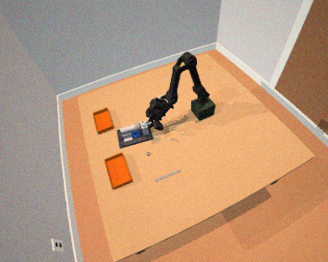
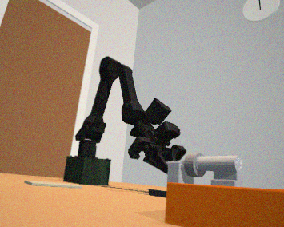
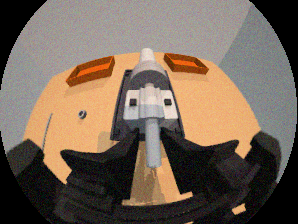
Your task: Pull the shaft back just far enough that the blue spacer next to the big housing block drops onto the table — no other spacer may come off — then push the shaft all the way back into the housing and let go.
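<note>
The grey shaft [image 3: 153, 145] sticks out from the white bracket [image 3: 131, 111] toward the wrist camera. My gripper [image 1: 153, 124] [image 2: 166, 171] [image 3: 149, 129] is open, with one finger on each side of the shaft and a gap beside it. A light grey cylinder [image 1: 129, 128] [image 2: 218, 163] [image 3: 146, 70] extends beyond the bracket along the dark base plate [image 1: 127, 144] [image 3: 116, 131]. The blue spacer [image 1: 136, 132] shows over the base plate beside the cylinder; I cannot tell what it rests on. No blue shows in the wrist view. Other spacers are too small to make out.
Two orange trays stand beyond the fixture, one far [image 1: 103, 121] [image 3: 186, 64] and one nearer [image 1: 118, 171] [image 3: 92, 70]. A small nut-like ring [image 1: 148, 153] [image 3: 82, 114] and a thin grey bar [image 1: 167, 175] [image 3: 47, 132] lie on the table. Small thin pieces [image 1: 175, 139] lie near the arm.
</note>
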### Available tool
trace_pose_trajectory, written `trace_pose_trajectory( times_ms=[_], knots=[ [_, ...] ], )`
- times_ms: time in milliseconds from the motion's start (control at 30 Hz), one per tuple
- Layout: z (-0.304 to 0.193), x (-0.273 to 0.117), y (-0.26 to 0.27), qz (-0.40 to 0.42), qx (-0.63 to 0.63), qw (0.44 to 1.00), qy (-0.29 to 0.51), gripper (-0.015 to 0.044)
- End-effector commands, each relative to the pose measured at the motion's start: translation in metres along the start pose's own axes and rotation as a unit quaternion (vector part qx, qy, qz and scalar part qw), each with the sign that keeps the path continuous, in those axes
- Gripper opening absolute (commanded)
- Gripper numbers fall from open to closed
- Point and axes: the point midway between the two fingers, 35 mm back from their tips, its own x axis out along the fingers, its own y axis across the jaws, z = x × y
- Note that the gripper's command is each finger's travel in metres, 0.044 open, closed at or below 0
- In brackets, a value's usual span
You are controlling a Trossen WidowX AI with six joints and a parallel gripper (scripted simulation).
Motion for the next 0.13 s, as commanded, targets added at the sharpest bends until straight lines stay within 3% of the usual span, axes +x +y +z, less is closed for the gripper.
trace_pose_trajectory(
  times_ms=[0, 100],
  knots=[
    [-0.0003, -0.0001, 0.0001, 0.000, 0.000, 1.000, 0.000, 0.0236],
    [-0.0003, -0.0001, 0.0001, 0.000, 0.000, 1.000, 0.000, 0.0315]
  ],
)
